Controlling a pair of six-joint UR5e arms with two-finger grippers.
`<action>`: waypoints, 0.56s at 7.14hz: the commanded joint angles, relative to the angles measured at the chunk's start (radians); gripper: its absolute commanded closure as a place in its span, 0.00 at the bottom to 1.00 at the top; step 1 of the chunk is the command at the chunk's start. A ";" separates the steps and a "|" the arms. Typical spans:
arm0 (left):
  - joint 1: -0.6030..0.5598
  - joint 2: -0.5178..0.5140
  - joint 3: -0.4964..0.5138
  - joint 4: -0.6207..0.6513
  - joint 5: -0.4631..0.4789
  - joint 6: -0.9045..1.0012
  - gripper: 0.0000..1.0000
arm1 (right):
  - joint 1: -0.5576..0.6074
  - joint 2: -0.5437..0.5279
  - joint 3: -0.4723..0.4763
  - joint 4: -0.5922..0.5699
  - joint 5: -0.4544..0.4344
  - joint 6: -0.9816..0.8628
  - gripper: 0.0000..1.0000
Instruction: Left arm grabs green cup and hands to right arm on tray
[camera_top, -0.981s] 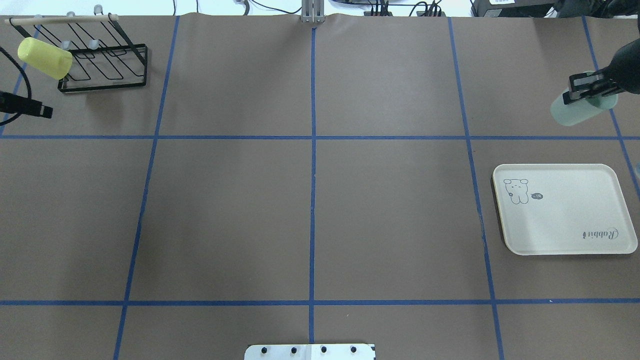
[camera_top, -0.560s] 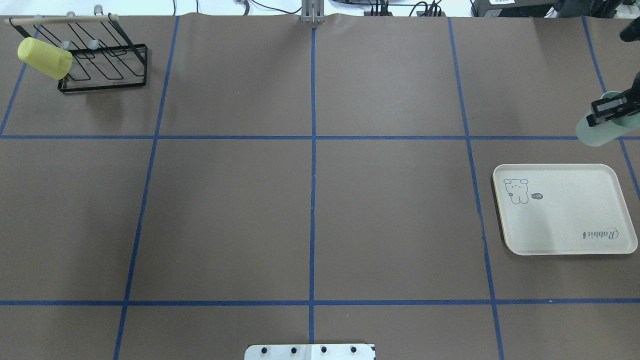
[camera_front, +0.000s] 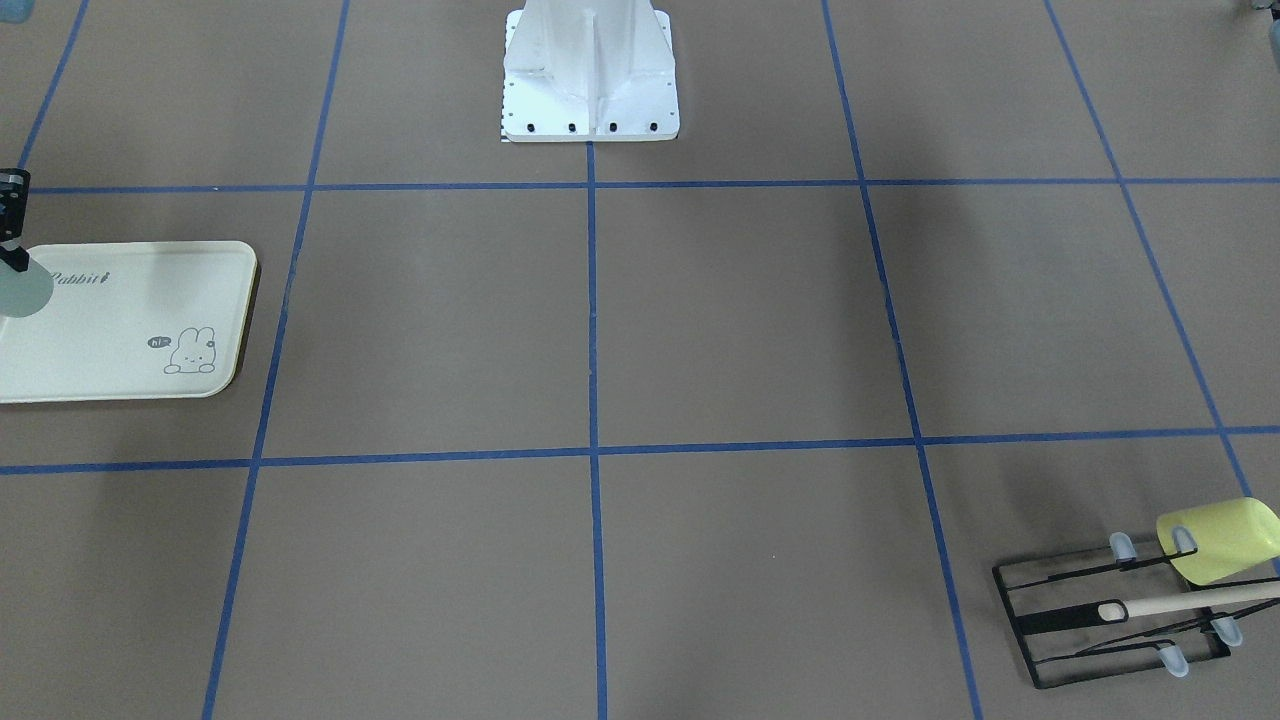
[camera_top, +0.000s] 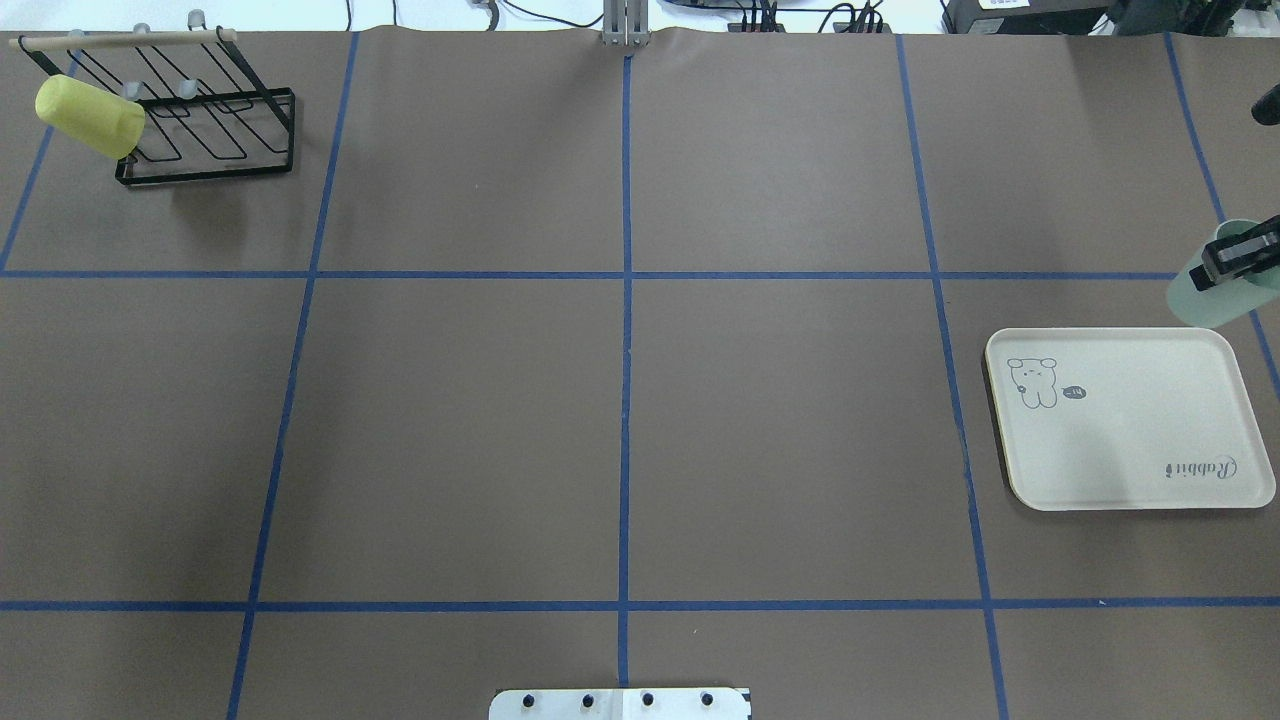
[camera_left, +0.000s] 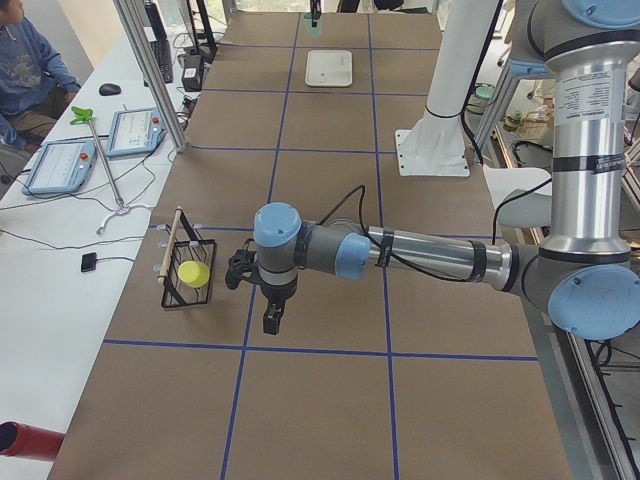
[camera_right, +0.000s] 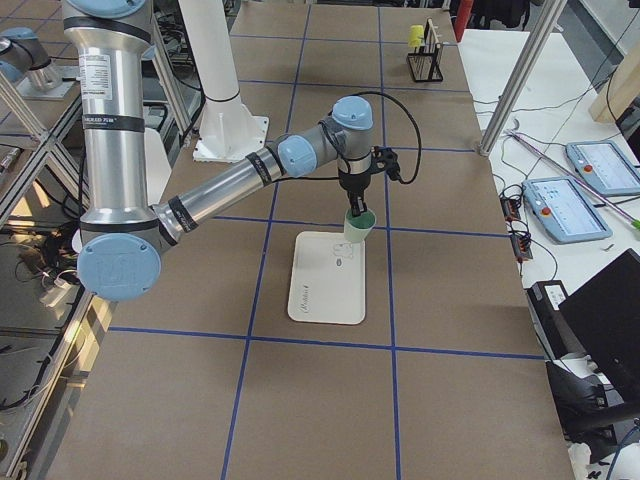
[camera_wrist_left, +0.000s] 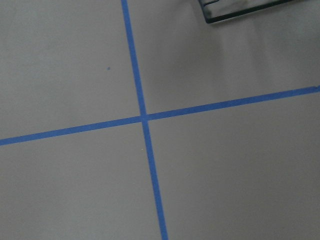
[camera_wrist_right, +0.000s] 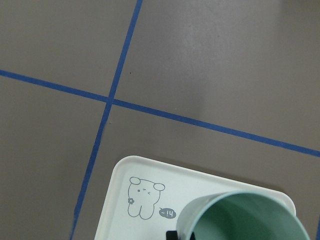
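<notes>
Gripping the green cup (camera_top: 1205, 300) by its rim, right gripper (camera_top: 1240, 257) hangs at the tray's (camera_top: 1130, 480) far rim; open table (camera_top: 780, 430) stretches wide beside it. Tray reads "Rabbit"; bunny (camera_top: 1033, 382) says "hi". Count: two cups, one tray, one rack (camera_top: 215, 150). Yellow-green cup (camera_top: 90, 115) and rack: well apart from it. Left gripper (camera_left: 270, 325): cannot tell its spread.

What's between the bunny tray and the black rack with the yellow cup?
Between the tray and the rack there is only bare brown table with blue tape lines, as the overhead view shows.

A brown table (camera_top: 480, 420) gridded with blue tape (camera_top: 625, 400) adjoins a white bench (camera_left: 40, 300) bearing two pendants (camera_left: 135, 132).
</notes>
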 joint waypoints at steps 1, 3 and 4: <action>-0.027 0.004 0.019 0.074 -0.004 0.046 0.00 | -0.002 -0.063 0.003 0.064 -0.009 0.008 1.00; -0.027 -0.006 0.056 0.119 -0.008 0.045 0.00 | -0.022 -0.098 -0.001 0.092 -0.022 0.026 1.00; -0.027 -0.013 0.050 0.142 -0.017 0.045 0.00 | -0.067 -0.107 -0.014 0.122 -0.068 0.071 1.00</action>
